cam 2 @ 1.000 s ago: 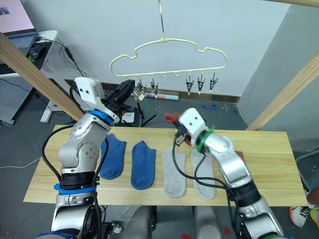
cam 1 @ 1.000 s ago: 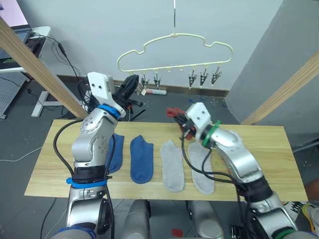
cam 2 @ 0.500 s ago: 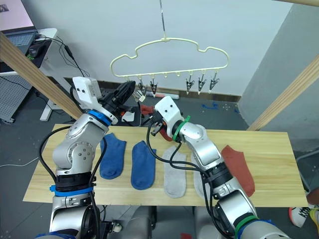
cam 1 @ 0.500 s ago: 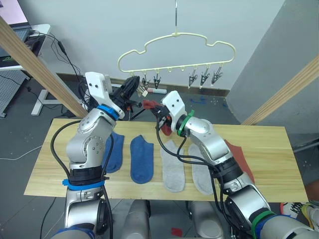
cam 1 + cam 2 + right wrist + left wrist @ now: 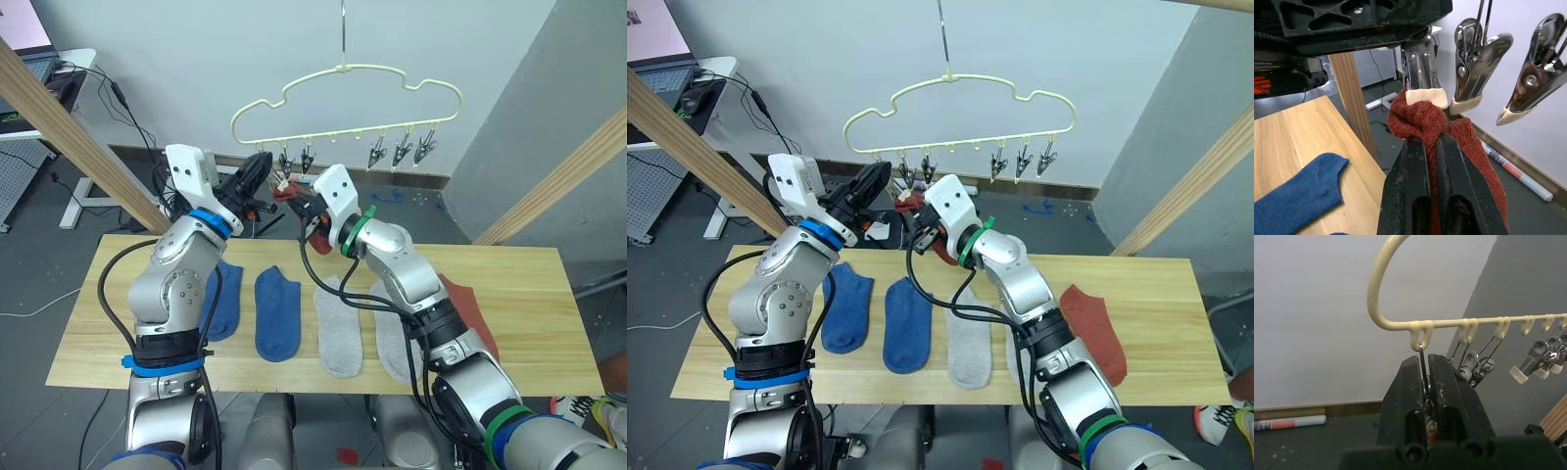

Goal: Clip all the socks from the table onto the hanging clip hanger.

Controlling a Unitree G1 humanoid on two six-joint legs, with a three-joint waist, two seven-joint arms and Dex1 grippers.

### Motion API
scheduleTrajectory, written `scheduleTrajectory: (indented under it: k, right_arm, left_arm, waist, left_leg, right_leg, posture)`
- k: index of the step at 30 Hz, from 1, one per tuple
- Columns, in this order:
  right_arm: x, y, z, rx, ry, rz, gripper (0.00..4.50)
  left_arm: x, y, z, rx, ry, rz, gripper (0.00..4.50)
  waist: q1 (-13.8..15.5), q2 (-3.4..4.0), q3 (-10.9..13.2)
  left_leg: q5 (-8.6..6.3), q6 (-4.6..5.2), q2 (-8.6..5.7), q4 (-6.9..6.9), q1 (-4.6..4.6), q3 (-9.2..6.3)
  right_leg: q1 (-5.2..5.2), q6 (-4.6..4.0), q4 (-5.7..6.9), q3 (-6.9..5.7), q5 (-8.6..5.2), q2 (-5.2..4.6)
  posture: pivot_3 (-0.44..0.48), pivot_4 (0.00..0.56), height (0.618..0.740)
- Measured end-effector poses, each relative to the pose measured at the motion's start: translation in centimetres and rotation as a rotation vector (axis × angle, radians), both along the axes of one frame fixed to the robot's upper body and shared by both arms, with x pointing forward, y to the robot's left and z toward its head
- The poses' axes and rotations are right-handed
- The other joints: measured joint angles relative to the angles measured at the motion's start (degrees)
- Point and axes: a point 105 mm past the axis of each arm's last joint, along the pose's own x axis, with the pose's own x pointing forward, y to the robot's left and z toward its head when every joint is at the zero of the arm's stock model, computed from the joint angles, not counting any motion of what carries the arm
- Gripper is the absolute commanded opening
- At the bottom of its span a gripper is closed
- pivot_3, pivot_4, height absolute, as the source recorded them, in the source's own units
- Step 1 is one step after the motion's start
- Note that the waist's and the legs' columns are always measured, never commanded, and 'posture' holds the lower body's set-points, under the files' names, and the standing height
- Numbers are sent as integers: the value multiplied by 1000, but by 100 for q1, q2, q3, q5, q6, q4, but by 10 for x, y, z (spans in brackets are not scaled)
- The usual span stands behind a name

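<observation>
Above table (image 5: 549, 323), both raised claws meet at clip hanger (image 5: 345, 93).

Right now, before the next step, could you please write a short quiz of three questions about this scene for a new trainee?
1. True or false: the right gripper holds a rust red knit sock.
2. How many socks lie on the light wooden plank table?
3. The left gripper squeezes: A) a small silver clip on the pale yellow-green wire hanger; B) a blue sock; C) nothing.

Key: 1 true; 2 five; 3 A.
</observation>
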Motion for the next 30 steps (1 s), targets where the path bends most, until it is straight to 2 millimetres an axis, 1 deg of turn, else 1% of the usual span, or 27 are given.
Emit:
scheduleTrajectory:
  k: [4, 6, 8, 9, 10, 14, 15, 16, 20, 21, 25, 28, 30]
  right_arm:
    - [1, 3, 2, 9, -1, 4, 24]
    - [1, 3, 2, 12, 1, 3, 0]
    - [2, 3, 1, 11, 7, 2, 0]
    - [2, 4, 1, 12, 7, 3, 0]
    - [1, 5, 2, 17, 3, 5, 0]
    - [1, 8, 11, 33, -18, 13, 0]
    - [1, 8, 11, 33, -19, 13, 569]
    - [1, 8, 11, 34, -19, 14, 798]
    - [0, 7, 10, 30, -19, 17, 2233]
    - [0, 7, 9, 24, -21, 20, 2528]
    - [-2, 3, -3, -48, -27, 29, 2528]
    - [-3, -12, -12, -99, -38, 21, 2528]
    - [-7, -23, -13, -129, -53, 21, 2528]
  left_arm:
    - [-1, 1, 2, -5, -4, 2, 0]
    - [-1, 2, 1, -7, 1, 2, 622]
    - [-1, 1, 1, -13, 7, -4, 1149]
    - [-1, 0, 1, -14, 8, -6, 1571]
    - [-1, 0, 0, -13, 12, -7, 1860]
    - [-2, -2, -10, 0, 38, -13, 1860]
    - [-3, -2, -12, 4, 43, -11, 1899]
    - [-3, -2, -13, 14, 45, -6, 1899]
    - [-8, -1, -12, 71, 12, 16, 1899]
    - [-9, -1, -12, 83, 3, 24, 1899]
    - [-16, 0, -14, 152, -48, 71, 1899]
    - [-23, -5, -17, 214, -89, 87, 1899]
    - [-26, -9, -20, 239, -111, 102, 1899]
  waist:
    - [-1, 0, 0]
    - [-1, 0, 0]
    - [-1, 0, 0]
    - [-1, 0, 0]
    - [-1, 0, 0]
    - [-13, 0, 0]
    - [-13, 0, 0]
    - [-12, 0, 0]
    - [-13, 0, 0]
    - [-11, 0, 0]
    - [-13, 0, 0]
    - [-1, 0, 0]
    - [15, 0, 0]
  left_leg:
    - [0, 0, 0, 0, 0, 0]
    - [0, 0, 0, 0, 0, 0]
    - [0, 0, 0, 0, 0, 0]
    - [0, 0, 0, 0, 0, 0]
    - [0, 0, 0, 0, 0, 0]
    - [0, 0, 0, 1, 0, 0]
    - [0, 0, 0, 1, 0, 0]
    - [0, 0, 0, 1, 0, 0]
    - [0, 0, 0, 1, 0, 0]
    - [0, 0, 0, 1, 0, 0]
    - [0, 0, 0, 1, 0, 1]
    - [0, 0, 0, 1, 0, 1]
    - [0, 0, 0, 4, -2, 1]
  right_leg:
    - [0, 0, 0, 0, 0, 0]
    - [0, 0, 0, 0, 0, 0]
    - [0, 0, 1, -1, 0, 0]
    - [0, 0, 1, 0, 0, 0]
    - [0, 0, 1, 0, 0, 0]
    - [-1, -1, 2, 0, 0, 0]
    - [-1, -1, 2, 0, 0, 0]
    - [-1, -1, 2, 1, 1, 0]
    - [-1, -1, 2, 1, 1, 0]
    - [-1, -1, 1, 1, 1, 0]
    - [-1, -1, 1, 2, 1, 0]
    - [-1, -1, 1, 2, 1, 0]
    - [-1, -1, 1, 2, 1, 0]
  posture:
    - [-161, 314, 740]
    - [-161, 313, 740]
    - [-161, 312, 740]
    - [-161, 312, 740]
    - [-161, 312, 740]
    - [-161, 310, 740]
    - [-161, 310, 740]
    - [-162, 311, 740]
    - [-162, 311, 740]
    - [-169, 309, 740]
    - [-174, 311, 740]
    - [-179, 314, 740]
    - [-182, 315, 740]
